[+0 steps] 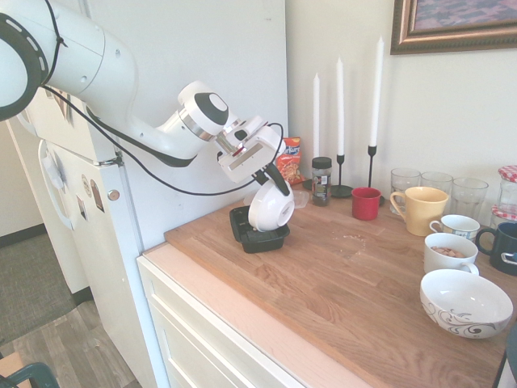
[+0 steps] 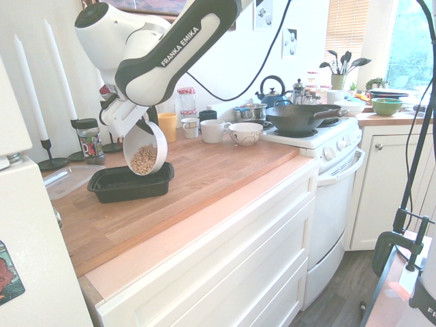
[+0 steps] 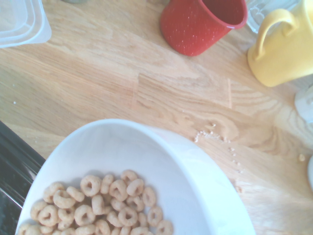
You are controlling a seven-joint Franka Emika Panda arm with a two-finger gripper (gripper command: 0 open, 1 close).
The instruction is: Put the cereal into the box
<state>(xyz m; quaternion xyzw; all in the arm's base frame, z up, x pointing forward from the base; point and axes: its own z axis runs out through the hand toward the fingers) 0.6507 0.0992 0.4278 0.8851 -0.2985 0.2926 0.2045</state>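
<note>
Gripper [image 2: 148,124] clamped on white bowl [image 2: 151,151], cereal [image 2: 144,159] inside, tilted over black box [image 2: 129,182]

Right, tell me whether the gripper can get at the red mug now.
Probably not yet: the gripper is taken up with the tilted white bowl, though the red mug stands uncovered nearby.

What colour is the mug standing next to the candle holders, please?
The mug is red with small white speckles, clearest in the wrist view.

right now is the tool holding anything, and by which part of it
Yes, the tool grips the tilted white bowl of cereal at its rim.
</note>
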